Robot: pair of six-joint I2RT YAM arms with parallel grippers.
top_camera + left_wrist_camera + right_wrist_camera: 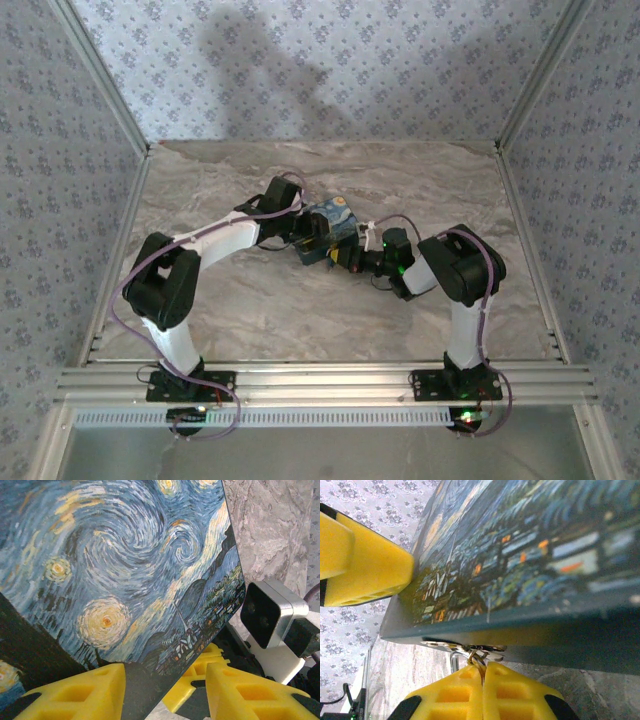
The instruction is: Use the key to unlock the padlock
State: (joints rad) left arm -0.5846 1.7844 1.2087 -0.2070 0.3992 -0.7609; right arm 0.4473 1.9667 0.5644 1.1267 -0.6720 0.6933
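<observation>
The padlock is hanging under the lower edge of the painted box, seemingly not yet opened. The right tool is pinching a brassy bit, likely the key, right at the lock; turning it is remaining. The left tool is straddling the box, about half open.

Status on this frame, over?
Left gripper straddles painted box, grip unclear. Right gripper shut on key at metal fittings under box edge. Box overhang crowds access.
</observation>
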